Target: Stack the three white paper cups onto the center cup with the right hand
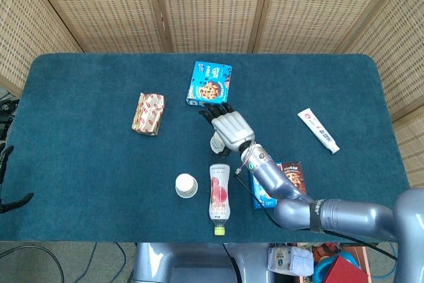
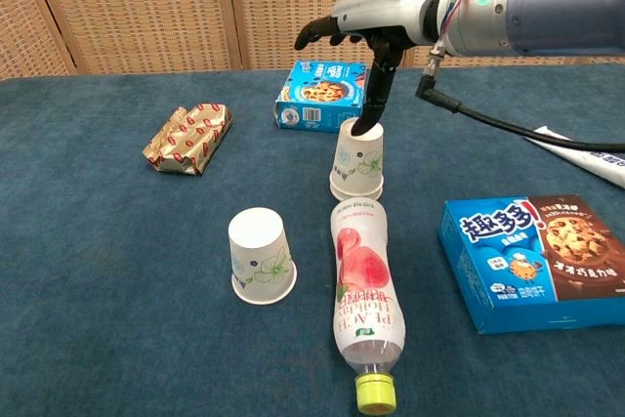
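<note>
Two white paper cups sit upside down, nested as one stack (image 2: 357, 161) at the table's middle; in the head view the stack (image 1: 216, 143) is partly hidden under my hand. A third cup (image 2: 261, 255) (image 1: 186, 185) stands upside down, alone, to the front left. My right hand (image 2: 376, 21) (image 1: 230, 128) hovers over the stack with its fingers spread and holds nothing. One finger (image 2: 372, 95) points down, its tip at the stack's top. Only dark fingertips of my left hand (image 1: 6, 158) show at the left edge, off the table, apart and empty.
A peach drink bottle (image 2: 365, 302) lies just in front of the stack. A blue cookie box (image 2: 532, 259) lies to the right, a smaller blue box (image 2: 320, 95) behind the stack, a gold foil packet (image 2: 187, 137) at the left and a toothpaste tube (image 1: 318, 130) at the far right.
</note>
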You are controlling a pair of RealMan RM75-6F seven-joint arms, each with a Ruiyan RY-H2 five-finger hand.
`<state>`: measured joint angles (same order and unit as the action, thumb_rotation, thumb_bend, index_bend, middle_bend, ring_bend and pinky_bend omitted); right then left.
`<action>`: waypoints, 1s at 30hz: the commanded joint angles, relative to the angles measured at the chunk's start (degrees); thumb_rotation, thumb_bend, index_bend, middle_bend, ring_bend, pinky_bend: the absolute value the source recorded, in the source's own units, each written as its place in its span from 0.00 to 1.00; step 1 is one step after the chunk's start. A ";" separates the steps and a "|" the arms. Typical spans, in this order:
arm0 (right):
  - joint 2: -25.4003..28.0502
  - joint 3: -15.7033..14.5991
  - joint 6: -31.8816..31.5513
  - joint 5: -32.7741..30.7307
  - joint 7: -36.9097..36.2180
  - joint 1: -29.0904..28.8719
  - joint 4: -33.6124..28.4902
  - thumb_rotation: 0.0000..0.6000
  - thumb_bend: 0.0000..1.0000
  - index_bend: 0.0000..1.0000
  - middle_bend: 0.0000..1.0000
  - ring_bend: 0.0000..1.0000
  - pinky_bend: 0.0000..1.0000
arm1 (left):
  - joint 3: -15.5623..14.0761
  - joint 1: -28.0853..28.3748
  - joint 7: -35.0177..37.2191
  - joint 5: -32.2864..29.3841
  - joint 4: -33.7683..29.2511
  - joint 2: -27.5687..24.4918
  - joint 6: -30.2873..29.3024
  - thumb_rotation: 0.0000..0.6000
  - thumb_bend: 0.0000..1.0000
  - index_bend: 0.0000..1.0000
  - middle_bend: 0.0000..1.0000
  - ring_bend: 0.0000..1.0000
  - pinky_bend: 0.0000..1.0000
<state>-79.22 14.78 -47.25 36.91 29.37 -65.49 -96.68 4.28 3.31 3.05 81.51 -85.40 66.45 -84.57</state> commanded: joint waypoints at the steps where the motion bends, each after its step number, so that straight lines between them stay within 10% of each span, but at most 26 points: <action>1: 0.60 -1.55 4.00 14.36 -7.81 3.35 -4.52 1.00 0.02 0.11 0.08 0.00 0.05 | -0.06 0.08 -0.17 0.03 -0.02 0.06 0.13 1.00 0.11 0.00 0.00 0.00 0.00; 8: -6.24 -3.41 6.64 22.10 -10.84 2.10 -1.02 1.00 0.02 0.16 0.16 0.06 0.14 | -0.08 0.23 -0.81 -0.09 -0.09 0.27 0.31 1.00 0.11 0.00 0.00 0.00 0.00; 30: -17.28 -4.52 4.48 16.10 -6.82 -0.92 8.95 1.00 0.11 0.25 0.33 0.26 0.28 | -0.02 0.16 0.95 -0.43 0.41 -0.20 0.53 1.00 0.11 0.00 0.00 0.00 0.00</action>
<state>-96.31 10.41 -42.77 53.15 22.36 -66.30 -87.92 4.25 3.48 4.00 81.08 -85.00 66.25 -84.04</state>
